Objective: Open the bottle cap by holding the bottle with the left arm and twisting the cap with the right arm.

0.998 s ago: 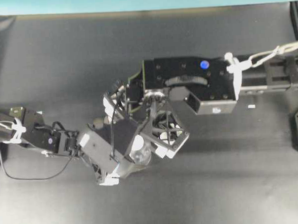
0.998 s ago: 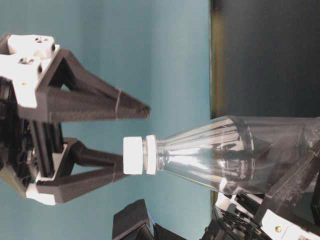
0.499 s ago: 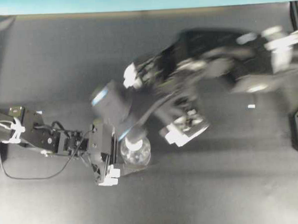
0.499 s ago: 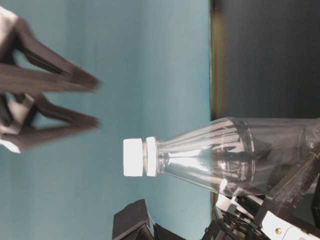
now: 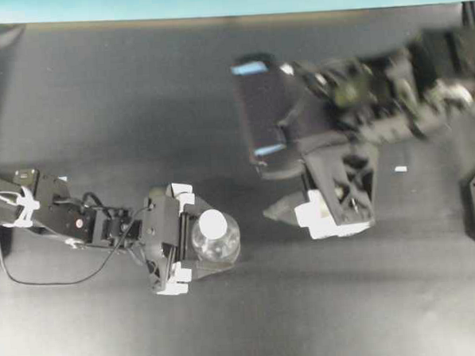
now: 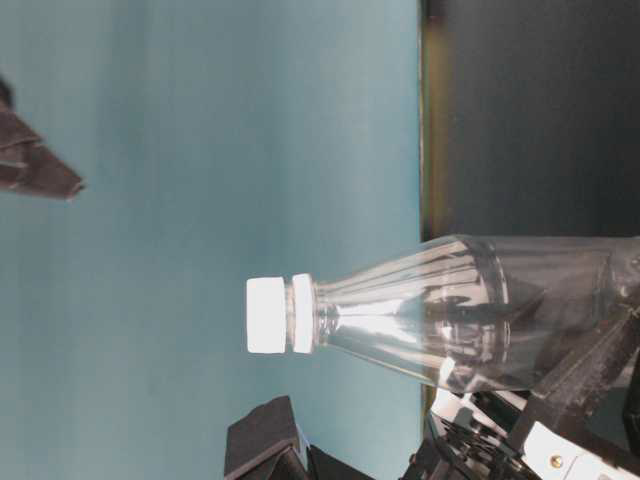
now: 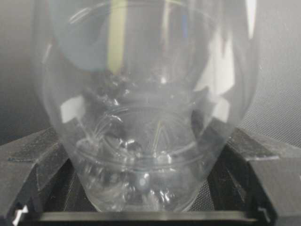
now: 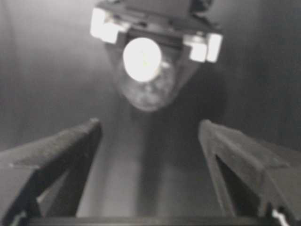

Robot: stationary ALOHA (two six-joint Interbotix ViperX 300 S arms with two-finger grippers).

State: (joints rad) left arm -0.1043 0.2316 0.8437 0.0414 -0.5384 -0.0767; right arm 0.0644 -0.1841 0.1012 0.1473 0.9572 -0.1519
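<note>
Black matting covers the table (image 5: 97, 90), which fills the overhead frame below a teal strip at the top edge. One right arm (image 5: 353, 100) occupies the upper right of that frame; its right gripper (image 5: 303, 210) hangs with jaws spread wide, holding nothing, well apart from the bottle. One left arm (image 5: 56, 219) enters from the lower left; its left gripper (image 5: 181, 237) is clamped on the lower body of the bottle, a finger on either side, as the left wrist view confirms. One bottle (image 5: 218, 241), clear plastic, stands upright at lower centre of the overhead frame. One cap (image 5: 213, 222), white, sits screwed on its neck. One small white fleck (image 5: 400, 169) lies at the right.

Step in hand, as judged: draw the open right gripper up and away from the bottle. Keep the open jaws clear of the cap, which appears at upper centre of the right wrist view. Keep the left clamp firm so the bottle cannot rotate.
</note>
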